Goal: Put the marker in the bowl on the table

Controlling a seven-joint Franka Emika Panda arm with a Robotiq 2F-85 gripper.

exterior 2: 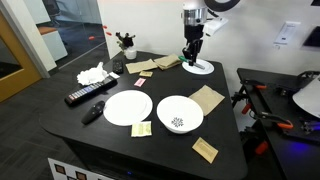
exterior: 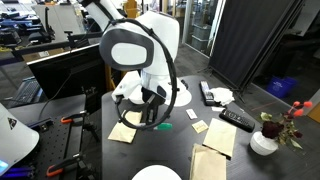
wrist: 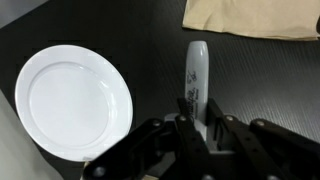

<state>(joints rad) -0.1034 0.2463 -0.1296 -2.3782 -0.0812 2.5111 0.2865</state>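
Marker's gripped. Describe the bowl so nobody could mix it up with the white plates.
On the dark table, two white round dishes sit side by side at the end away from the arm. The bowl is the one nearer the large tan napkin; unlike the flat plate beside it, it has raised sides and dark markings inside.

The table (exterior 2: pixel 230 130) is dark grey-black all over. The bowl (wrist: pixel 75 100) is glossy white. The marker (wrist: pixel 197 70) shows whitish with small dark print, and the gripper (wrist: pixel 200 122) is black. One white plate (exterior 2: pixel 128 108) is plain; the bowl (exterior 2: pixel 179 113) has a dark speckled centre. The napkins (exterior 2: pixel 207 98) are tan, the remote (exterior 2: pixel 90 95) toward one edge black, the flowers (exterior 2: pixel 125 42) at a corner dark red.
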